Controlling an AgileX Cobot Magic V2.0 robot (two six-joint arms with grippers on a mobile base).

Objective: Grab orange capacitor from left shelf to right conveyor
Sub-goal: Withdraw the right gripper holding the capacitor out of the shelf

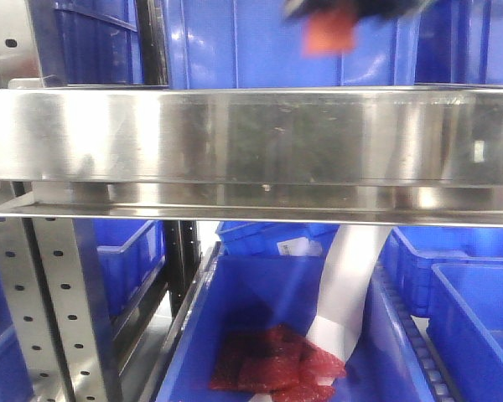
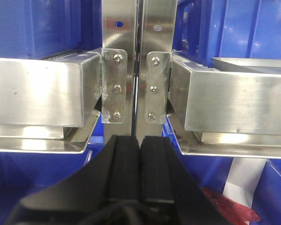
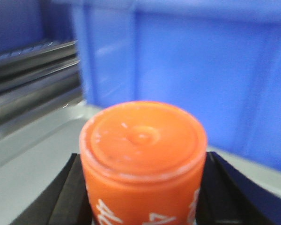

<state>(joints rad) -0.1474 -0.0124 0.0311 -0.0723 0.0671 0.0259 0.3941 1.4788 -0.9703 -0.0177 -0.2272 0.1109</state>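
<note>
Right wrist alone: orange capacitor (image 3: 143,159) lettering

The left fingers (image 2: 124,159), pressed together, face the shelf's uprights (image 2: 119,56) head-on, steel beams (image 2: 37,89) barring both sides; gaps open only beneath them, over the blue bins (image 2: 33,187). A blue bin wall (image 3: 201,79) stands before the orange capacitor (image 3: 143,154); leftward the shelf floor (image 3: 28,164) lies open.

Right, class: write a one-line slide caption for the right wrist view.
Right gripper clamps the orange capacitor, its fingers either side, before a blue bin.
</note>
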